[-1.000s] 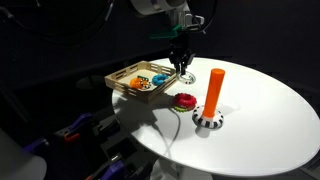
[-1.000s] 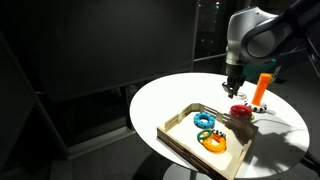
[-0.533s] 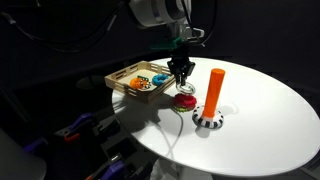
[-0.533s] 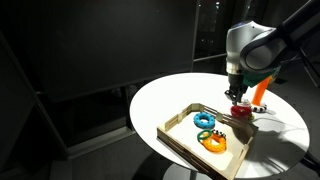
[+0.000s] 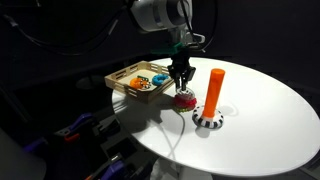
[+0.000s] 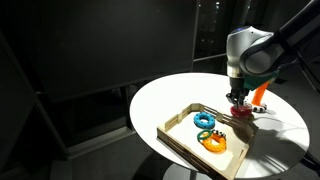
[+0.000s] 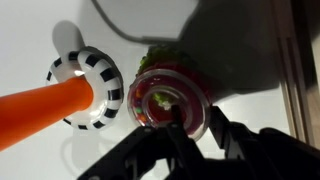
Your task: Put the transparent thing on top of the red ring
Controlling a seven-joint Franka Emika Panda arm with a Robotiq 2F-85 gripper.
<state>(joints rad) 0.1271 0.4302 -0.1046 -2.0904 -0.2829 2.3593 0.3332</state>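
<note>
In the wrist view the transparent thing (image 7: 171, 97) is a clear round piece lying over the red ring (image 7: 160, 58), whose red shows through it. My gripper (image 7: 197, 120) is opening on its near rim, one finger inside and one outside. In both exterior views the gripper (image 5: 182, 86) (image 6: 237, 100) hangs straight down just above the red ring (image 5: 184, 99) (image 6: 241, 111) on the white table. The clear piece itself can be made out in exterior view 1.
An orange peg (image 5: 214, 90) (image 6: 261, 88) on a black-and-white striped base (image 5: 207, 122) (image 7: 82, 70) stands close beside the red ring. A wooden tray (image 5: 125, 75) (image 6: 175, 135) with orange and blue rings lies on the other side. The round table's edge is near.
The gripper has come down until the transparent thing is at the red ring.
</note>
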